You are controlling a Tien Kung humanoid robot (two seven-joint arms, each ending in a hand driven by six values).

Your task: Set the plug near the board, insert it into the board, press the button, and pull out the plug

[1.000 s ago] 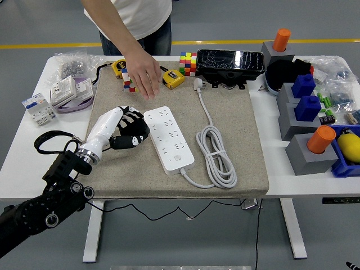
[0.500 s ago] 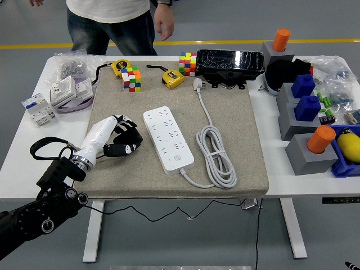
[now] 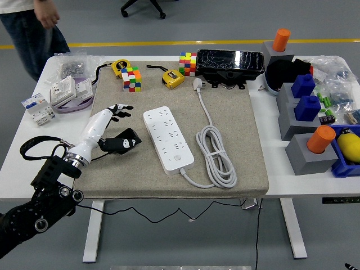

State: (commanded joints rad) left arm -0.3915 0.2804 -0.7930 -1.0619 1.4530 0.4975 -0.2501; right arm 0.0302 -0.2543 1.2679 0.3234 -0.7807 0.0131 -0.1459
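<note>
The white power strip (image 3: 167,139) lies at a slant in the middle of the grey mat (image 3: 247,169), with its round button (image 3: 178,158) near the front end. Its white plug (image 3: 198,84) rests at the mat's far edge. The cable runs from the plug down to a coil (image 3: 216,154) on the strip's right. My left hand (image 3: 115,126) hovers over the mat just left of the strip, fingers spread, thumb low, the black charger still in its palm. It is far from the plug. My right arm is out of sight.
Two colour cubes (image 3: 131,78) (image 3: 188,63), two yellow tape measures (image 3: 174,77) and a black box (image 3: 230,61) line the mat's far edge. Grey blocks with blue and orange pegs (image 3: 306,107) fill the right table. Switch parts (image 3: 56,95) lie left. A person (image 3: 31,28) stands far left.
The person took a hand off the cube and walked away to the left. My left hand drew back leftward from the strip and its fingers spread.
</note>
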